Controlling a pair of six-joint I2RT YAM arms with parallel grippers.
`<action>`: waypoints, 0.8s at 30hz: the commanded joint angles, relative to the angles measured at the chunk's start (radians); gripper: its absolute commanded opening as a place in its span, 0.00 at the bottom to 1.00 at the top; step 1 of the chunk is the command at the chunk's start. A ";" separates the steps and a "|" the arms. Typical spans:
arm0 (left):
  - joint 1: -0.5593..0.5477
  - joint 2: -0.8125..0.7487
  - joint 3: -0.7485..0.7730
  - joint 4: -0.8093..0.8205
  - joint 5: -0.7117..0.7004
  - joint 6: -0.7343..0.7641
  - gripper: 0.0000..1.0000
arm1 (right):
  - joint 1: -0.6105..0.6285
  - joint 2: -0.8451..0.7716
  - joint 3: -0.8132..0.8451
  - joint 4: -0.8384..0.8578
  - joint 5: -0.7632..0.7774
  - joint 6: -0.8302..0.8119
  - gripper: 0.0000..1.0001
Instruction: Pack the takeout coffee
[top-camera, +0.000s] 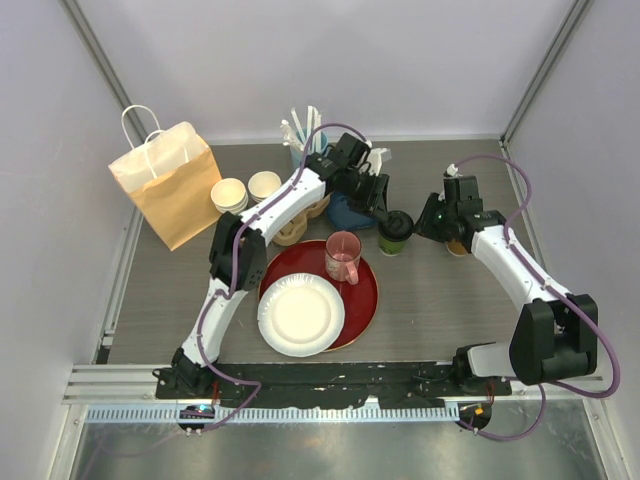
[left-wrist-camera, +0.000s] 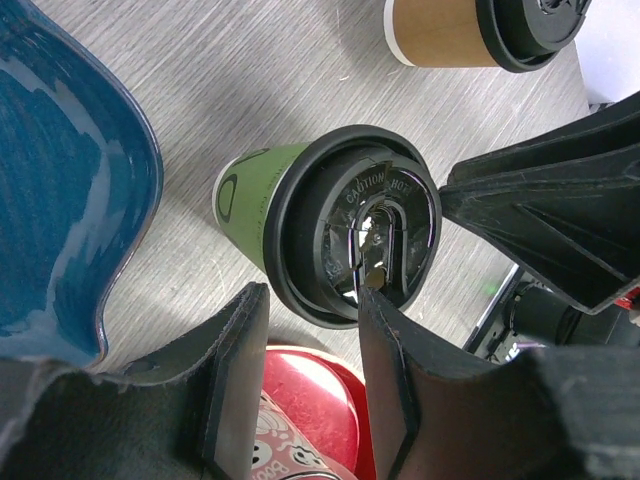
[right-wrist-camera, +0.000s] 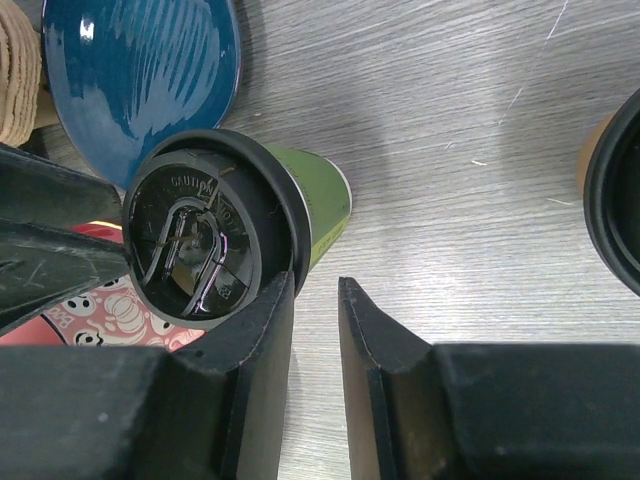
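Observation:
The green-sided takeout coffee cup (top-camera: 395, 232) with a black lid (left-wrist-camera: 355, 235) stands upright on the table, right of the red plate. My left gripper (left-wrist-camera: 310, 335) hovers just above it, open, with nothing between its fingers (left-wrist-camera: 235, 370); one fingertip overlaps the lid's rim. My right gripper (right-wrist-camera: 315, 290) sits beside the same green cup (right-wrist-camera: 325, 200), open by a narrow gap with only bare table between the pads. The kraft-brown coffee cup (left-wrist-camera: 445, 32) stands further right, partly hidden under the right gripper (top-camera: 432, 222) in the top view.
A brown paper bag (top-camera: 165, 185) stands at the back left. Stacked lidless cups (top-camera: 245, 192), a blue dish (right-wrist-camera: 140, 70) and straws (top-camera: 300, 130) lie behind. A pink mug (top-camera: 343, 257) and a white paper plate (top-camera: 300, 315) rest on the red plate (top-camera: 365, 300).

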 joint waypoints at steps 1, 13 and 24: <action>-0.006 0.003 0.025 0.038 -0.002 -0.010 0.45 | -0.003 0.011 -0.001 0.051 -0.021 0.009 0.30; -0.009 0.017 -0.002 0.045 0.001 -0.014 0.41 | -0.014 0.068 0.014 0.064 -0.052 0.016 0.28; -0.011 0.031 -0.154 0.096 0.023 -0.053 0.29 | -0.060 0.115 -0.139 0.133 -0.096 0.034 0.08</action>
